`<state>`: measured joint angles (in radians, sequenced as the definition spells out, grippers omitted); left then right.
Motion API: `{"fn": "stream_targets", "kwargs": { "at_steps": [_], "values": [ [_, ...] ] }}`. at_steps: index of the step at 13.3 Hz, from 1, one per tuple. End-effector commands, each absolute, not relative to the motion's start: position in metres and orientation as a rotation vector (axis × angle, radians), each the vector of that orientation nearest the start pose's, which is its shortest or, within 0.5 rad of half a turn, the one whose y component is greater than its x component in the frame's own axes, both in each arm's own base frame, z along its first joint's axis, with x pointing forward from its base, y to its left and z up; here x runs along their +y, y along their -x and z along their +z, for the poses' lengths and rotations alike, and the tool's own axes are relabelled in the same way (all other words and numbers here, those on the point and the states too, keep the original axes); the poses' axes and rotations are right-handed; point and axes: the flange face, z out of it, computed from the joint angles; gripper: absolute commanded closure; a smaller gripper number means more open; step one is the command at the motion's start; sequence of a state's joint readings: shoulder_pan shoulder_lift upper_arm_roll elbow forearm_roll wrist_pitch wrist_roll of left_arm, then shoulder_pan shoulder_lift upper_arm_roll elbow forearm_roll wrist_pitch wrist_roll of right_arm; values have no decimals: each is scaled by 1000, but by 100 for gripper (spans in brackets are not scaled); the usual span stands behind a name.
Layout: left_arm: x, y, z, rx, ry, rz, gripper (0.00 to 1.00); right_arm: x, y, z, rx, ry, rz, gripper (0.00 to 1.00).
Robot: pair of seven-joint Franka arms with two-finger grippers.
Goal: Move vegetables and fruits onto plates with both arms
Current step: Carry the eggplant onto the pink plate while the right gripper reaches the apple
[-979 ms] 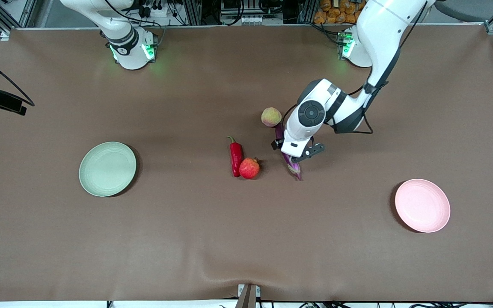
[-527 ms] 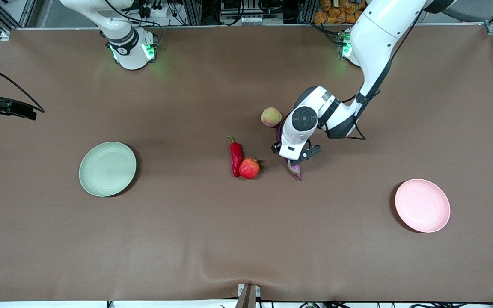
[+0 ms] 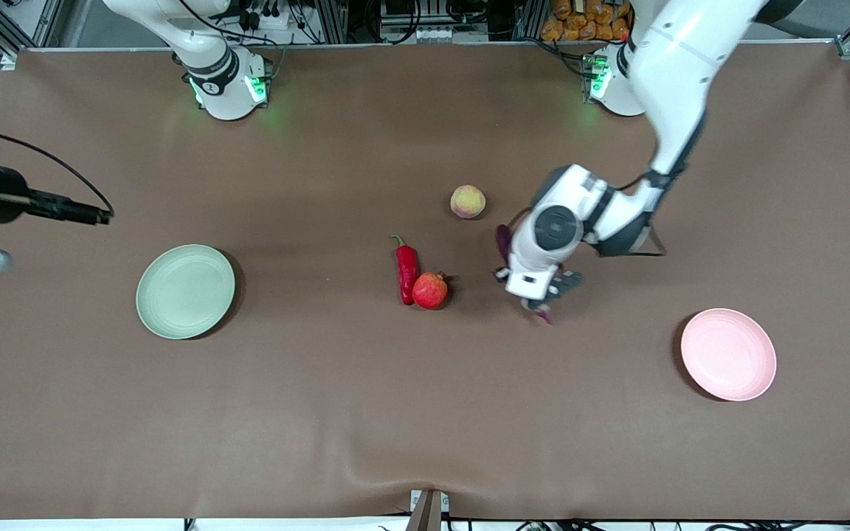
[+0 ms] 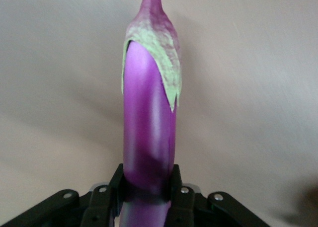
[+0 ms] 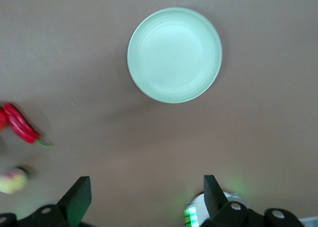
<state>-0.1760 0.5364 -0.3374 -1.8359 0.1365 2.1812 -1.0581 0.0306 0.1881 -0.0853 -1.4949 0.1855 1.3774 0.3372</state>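
Wide brown matte cloth-covered table (image 3: 322, 413) fills the front view, w/ a slight ripple along the edge nearest the front camera; alu frame rails, cables and clutter line the robots' side. Big bare stretches of cloth lie toward both ends and along the camera-side edge. Left arm (image 3: 661, 96), white w/ black joint bands, reaches down from its green-lit base to mid-table; right arm (image 3: 196, 44) is moving in, its wrist off at the right arm's end of the table. Pale green round matte plate (image 3: 185, 291) sits toward the right arm's end, pink round matte plate (image 3: 728, 354) toward the left arm's end, both w/ open cloth all round. Left gripper (image 3: 539, 295) is clamped on the long slim glossy purple eggplant (image 4: 149, 132), fingers (image 4: 175, 185) tight on both sides of its body, green-capped stem end pointing away from the wrist; it hangs over bare cloth between the produce cluster and the pink plate. Right gripper (image 5: 144, 197) hangs high above the cloth near the green plate, fingers spread wide apart, holding nothing. Round red apple-like fruit (image 3: 430, 290) touches the red chili pepper w/ green stem (image 3: 406, 270). Round yellowish-pink peach (image 3: 467, 201) sits apart, farther from the camera.
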Motion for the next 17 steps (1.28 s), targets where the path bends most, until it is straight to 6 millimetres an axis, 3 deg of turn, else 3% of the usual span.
{"fn": "stream_targets", "kwargs": {
  "at_steps": [1, 4, 7, 8, 10, 11, 12, 14, 15, 17],
  "values": [
    [-222, -574, 289, -657, 2968, 223, 100, 45, -592, 535, 833, 2816, 504, 0],
    [-123, -604, 303, -484, 3032, 223, 100, 128, -608, 512, 1064, 2776, 431, 0],
    [-19, -616, 287, -320, 2983, 220, 100, 222, -615, 473, 1208, 2736, 348, 0],
    [0, -618, 287, -235, 2980, 214, 100, 247, -616, 461, 1239, 2716, 311, 0],
    [27, -626, 285, -127, 3004, 222, 100, 294, -615, 436, 1245, 2702, 264, 0],
    [30, -635, 278, -79, 3019, 225, 100, 312, -615, 424, 1259, 2685, 239, 0],
    [39, -644, 269, -61, 3030, 224, 100, 324, -620, 406, 1316, 2644, 210, 0],
    [63, -661, 256, -5, 2993, 201, 100, 366, -622, 366, 1408, 2551, 127, 0],
    [69, -666, 250, -9, 2994, 201, 100, 398, -617, 343, 1413, 2536, 93, 0],
    [67, -677, 243, -6, 3001, 187, 100, 425, -612, 316, 1423, 2544, 92, 0]
  ]
}}
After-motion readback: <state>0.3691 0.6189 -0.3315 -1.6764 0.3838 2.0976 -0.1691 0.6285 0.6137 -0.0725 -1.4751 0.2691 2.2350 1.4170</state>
